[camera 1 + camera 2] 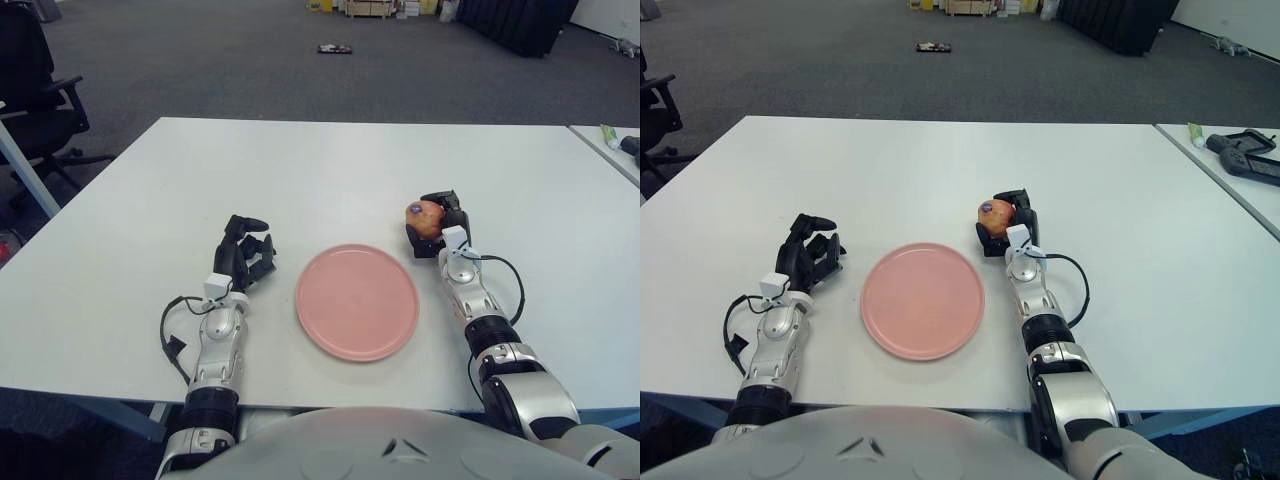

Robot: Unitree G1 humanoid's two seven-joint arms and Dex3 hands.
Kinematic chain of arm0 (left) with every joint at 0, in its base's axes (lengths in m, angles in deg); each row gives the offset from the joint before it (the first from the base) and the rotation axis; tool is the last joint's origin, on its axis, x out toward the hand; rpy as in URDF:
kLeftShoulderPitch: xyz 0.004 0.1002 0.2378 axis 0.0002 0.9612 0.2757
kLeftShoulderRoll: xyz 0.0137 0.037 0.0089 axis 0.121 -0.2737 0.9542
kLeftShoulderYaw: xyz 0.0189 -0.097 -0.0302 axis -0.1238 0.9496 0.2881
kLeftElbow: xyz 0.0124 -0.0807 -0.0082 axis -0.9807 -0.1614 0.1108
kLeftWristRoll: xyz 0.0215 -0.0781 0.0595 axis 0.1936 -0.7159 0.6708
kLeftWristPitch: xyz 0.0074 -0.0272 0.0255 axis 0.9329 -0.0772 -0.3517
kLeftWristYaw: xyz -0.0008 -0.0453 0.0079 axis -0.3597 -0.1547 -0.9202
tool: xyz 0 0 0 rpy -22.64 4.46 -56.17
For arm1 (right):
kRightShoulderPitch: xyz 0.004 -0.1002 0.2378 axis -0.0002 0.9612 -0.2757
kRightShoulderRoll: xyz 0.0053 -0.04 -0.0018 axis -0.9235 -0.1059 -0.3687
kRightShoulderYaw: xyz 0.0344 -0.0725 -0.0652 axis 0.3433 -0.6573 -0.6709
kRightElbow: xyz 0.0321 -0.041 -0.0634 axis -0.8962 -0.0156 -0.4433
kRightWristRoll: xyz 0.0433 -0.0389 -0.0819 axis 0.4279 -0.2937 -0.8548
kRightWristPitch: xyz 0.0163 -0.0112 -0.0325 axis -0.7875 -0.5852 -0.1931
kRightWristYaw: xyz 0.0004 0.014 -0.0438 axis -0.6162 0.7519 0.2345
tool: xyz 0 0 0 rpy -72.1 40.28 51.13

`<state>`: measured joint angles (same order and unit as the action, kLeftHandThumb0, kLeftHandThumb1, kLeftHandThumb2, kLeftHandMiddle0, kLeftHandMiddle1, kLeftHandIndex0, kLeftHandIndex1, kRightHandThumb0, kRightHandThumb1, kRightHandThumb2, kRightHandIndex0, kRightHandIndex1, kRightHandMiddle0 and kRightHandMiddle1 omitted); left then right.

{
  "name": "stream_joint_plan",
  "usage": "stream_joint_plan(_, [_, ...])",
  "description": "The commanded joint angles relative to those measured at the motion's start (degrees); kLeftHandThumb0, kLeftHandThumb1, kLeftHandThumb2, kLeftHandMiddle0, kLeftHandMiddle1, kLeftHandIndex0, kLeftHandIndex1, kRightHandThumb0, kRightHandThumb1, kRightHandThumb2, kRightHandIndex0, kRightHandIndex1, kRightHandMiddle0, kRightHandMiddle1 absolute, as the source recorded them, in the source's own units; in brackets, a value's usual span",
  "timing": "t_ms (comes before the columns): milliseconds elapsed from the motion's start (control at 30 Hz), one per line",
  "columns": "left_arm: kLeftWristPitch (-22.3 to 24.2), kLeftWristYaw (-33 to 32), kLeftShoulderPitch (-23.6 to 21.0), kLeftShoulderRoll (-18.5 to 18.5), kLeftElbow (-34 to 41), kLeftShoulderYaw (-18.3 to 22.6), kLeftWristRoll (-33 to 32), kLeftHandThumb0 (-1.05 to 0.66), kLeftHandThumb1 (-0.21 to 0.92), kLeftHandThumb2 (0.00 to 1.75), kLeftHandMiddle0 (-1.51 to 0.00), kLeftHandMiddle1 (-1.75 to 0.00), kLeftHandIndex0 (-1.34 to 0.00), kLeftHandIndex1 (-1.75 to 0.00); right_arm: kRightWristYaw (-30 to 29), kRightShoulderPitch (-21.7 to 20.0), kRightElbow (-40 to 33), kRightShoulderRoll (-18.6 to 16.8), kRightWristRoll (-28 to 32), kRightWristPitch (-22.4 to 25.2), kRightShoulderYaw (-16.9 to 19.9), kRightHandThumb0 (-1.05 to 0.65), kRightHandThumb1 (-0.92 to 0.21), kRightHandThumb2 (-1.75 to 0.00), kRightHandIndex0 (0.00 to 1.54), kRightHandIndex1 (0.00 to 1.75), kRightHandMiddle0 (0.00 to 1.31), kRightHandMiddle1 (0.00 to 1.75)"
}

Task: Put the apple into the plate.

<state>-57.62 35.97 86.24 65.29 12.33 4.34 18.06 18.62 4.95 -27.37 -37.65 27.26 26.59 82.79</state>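
Right now the dark fingers (452,205) of the right hand (438,226) are clamped around the apple (425,213), which sits in the grasp just off the pink plate's (357,301) far right rim, toward the right half of the white table (300,170). Whether the fruit is clear of the tabletop cannot be told. Only part of the apple is enclosed, so a quick sideways swing toward the plate could roll it out of the fingers, and a round fruit let go near the rim may roll off. Beside the plate's left rim, the left hand (245,258) shows with fingers loosely curled, holding nothing.
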Motion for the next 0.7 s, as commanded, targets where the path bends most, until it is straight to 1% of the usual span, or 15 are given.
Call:
stream_joint_plan(0, [0.19, -0.16, -0.37, 0.39, -0.21, -0.05, 0.14, -0.40, 0.60, 0.96, -0.62, -1.75, -0.39, -1.75, 0.96, 0.70, -6.22, -0.67, 0.82, -1.63, 0.16, 0.00, -0.03, -1.62, 0.87, 1.64, 0.60, 1.75])
stream_joint_plan(133, [0.03, 0.19, -0.46, 0.35, -0.40, 0.04, -0.32, -0.40, 0.61, 0.96, -0.63, -1.75, -0.39, -1.75, 2.49, 2.91, -11.55, -1.24, 0.78, -1.59, -0.28, 0.00, -0.01, -1.63, 0.88, 1.63, 0.61, 1.75])
stream_joint_plan(233, [-0.37, 0.61, -0.54, 0.33, -0.58, 0.04, -0.70, -0.40, 0.61, 0.96, -0.63, -1.75, -0.39, -1.75, 4.15, 5.39, -17.57, -1.73, 0.35, -0.82, -1.26, 0.00, 0.00, -1.64, 0.89, 1.63, 0.62, 1.75])
stream_joint_plan(300, [-0.55, 0.72, -0.57, 0.32, -0.64, 0.03, -0.77, -0.40, 0.61, 0.96, -0.63, -1.75, -0.39, -1.75, 5.21, 6.53, -20.10, -1.73, 0.11, -0.68, -1.78, 0.00, 0.01, -1.66, 0.90, 1.63, 0.63, 1.75])
stream_joint_plan(367, [-0.46, 0.72, -0.60, 0.30, -0.64, 0.03, -0.77, -0.40, 0.61, 0.96, -0.64, -1.75, -0.39, -1.75, 6.52, 8.37, -24.21, -1.76, -0.22, 0.05, -2.71, 0.00, 0.02, -1.66, 0.90, 1.63, 0.64, 1.75])
stream_joint_plan(533, [-0.31, 0.77, -0.63, 0.21, -0.63, 0.05, -0.90, -0.40, 0.61, 0.96, -0.64, -1.75, -0.39, -1.75, 9.03, 11.31, -31.01, -2.00, -0.29, 1.82, -4.02, 0.00, 0.03, -1.67, 0.91, 1.63, 0.65, 1.75])
stream_joint_plan(667, [-0.23, 0.79, -0.71, 0.10, -0.71, 0.10, -1.04, -0.40, 0.61, 0.96, -0.62, -1.75, -0.39, -1.75, 12.43, 15.16, -39.77, -2.26, -0.12, 4.04, -6.59, 0.00, 0.04, -1.68, 0.91, 1.63, 0.65, 1.75])
